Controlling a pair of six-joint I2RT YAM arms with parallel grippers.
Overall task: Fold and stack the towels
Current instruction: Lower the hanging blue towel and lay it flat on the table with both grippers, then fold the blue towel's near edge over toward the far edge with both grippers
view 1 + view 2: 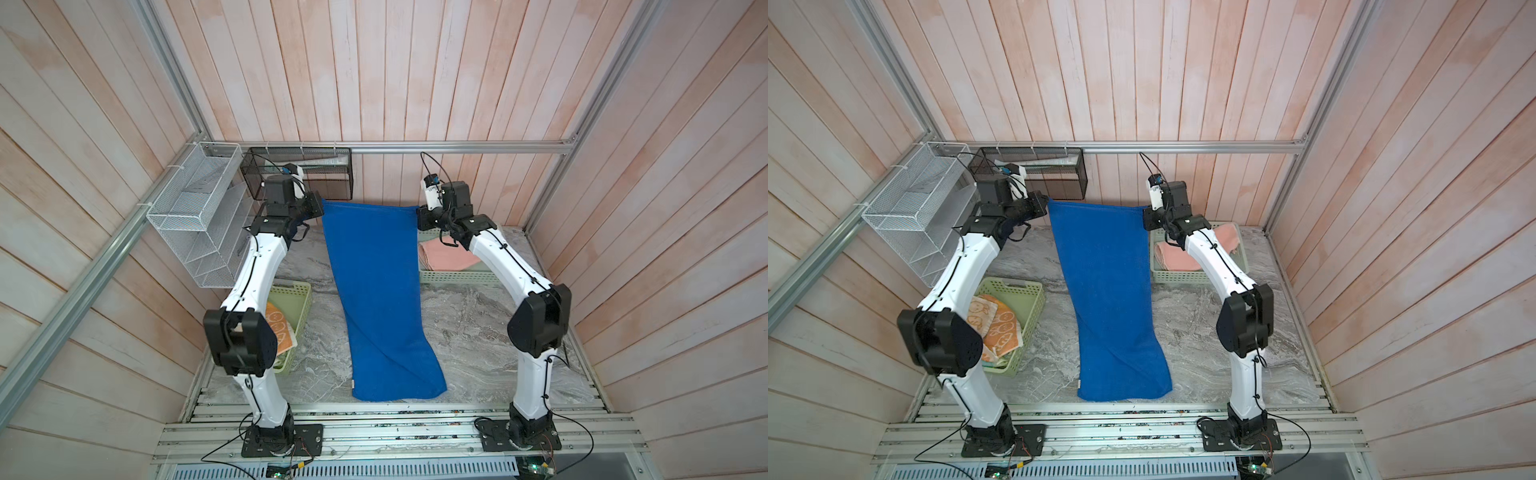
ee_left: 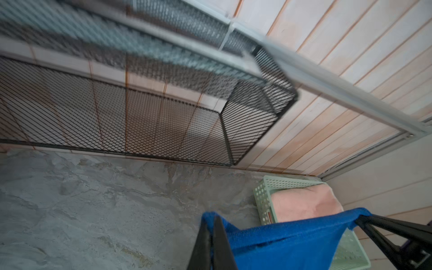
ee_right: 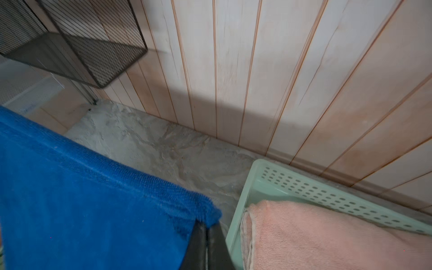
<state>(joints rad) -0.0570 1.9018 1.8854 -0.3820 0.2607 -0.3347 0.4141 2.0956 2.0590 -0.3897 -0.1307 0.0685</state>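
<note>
The royal blue towel is hanging stretched between the two arms. Its far edge is being held up off the worktop near the rear wall, while its near end is lying flat on the marble-patterned surface toward the front, with a diagonal crease running across the lower half. The left fingers are pinching together on the far left corner, and the right fingers are pinching together on the far right corner; in both wrist views cloth is bunching past the tips. The pink towel is lying folded in the pale green perforated basket at the right rear, just beside the blue cloth's right edge and partly under the right arm. The orange bunny towel is lying crumpled in a second green basket on the left, partly hidden by the left arm's elbow. A black mesh basket is hanging on the rear wall behind the left fingers, and a white wire rack is hanging on the left wall.
</note>
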